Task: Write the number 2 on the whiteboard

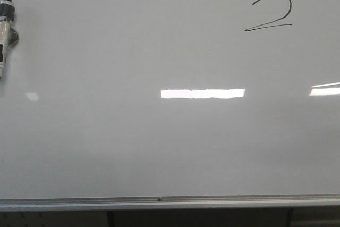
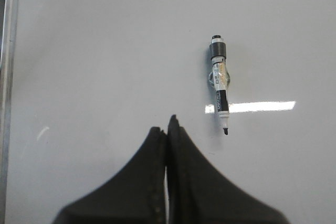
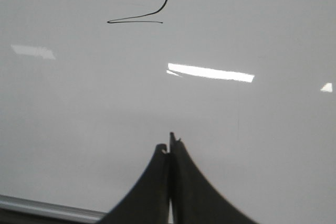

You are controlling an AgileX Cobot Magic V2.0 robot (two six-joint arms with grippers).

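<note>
You have the number 2 drawn near the whiteboard's top right corner. A marker, tip bare, lies at its left edge, touched by nothing. Left gripper and right gripper: jaws pressed together, empty.

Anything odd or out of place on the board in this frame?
The marker lies uncapped on the whiteboard, tip exposed, held by neither claw. The number 2 is drawn and looks clean. Nothing else stands out.
</note>
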